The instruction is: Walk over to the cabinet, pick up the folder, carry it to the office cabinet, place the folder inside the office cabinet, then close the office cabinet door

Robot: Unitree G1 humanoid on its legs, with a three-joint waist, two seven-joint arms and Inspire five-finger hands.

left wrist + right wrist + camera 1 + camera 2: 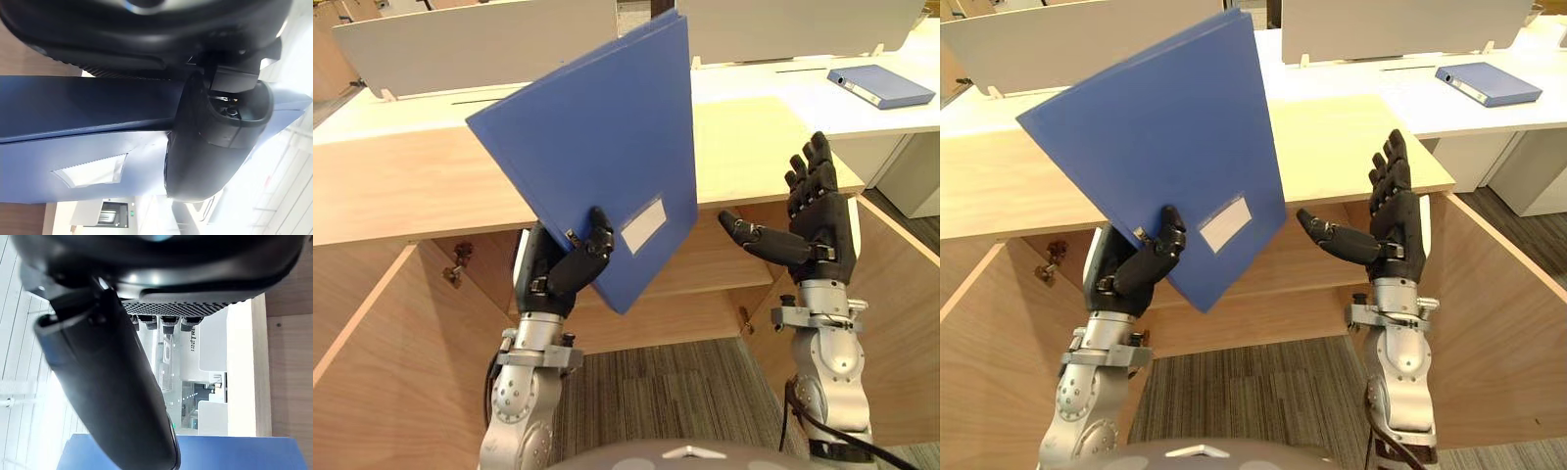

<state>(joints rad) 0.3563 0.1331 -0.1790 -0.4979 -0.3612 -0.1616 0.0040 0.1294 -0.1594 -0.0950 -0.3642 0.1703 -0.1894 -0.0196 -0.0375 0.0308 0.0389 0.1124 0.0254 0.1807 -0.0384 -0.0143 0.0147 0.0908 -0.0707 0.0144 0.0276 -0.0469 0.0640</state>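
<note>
A light wood cabinet (411, 186) stands open ahead of both hands, its doors (367, 362) swung out to either side of them, with a white desk (783, 83) behind it. The blue folder (597, 147) rises tilted above the left hand (570, 269), which pinches its lower corner between the thumb and curled fingers. The right hand (818, 230) is released, with its fingers straight up and its thumb pointing toward the folder but apart from it. Far beyond the right hand a second folder (879, 85) lies on the desk. A white label (643, 224) sits just beside the left thumb.

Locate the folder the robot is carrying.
In the left eye view, the folder is tilted left of centre, pinched in the left hand, before the wooden cabinet.
</note>
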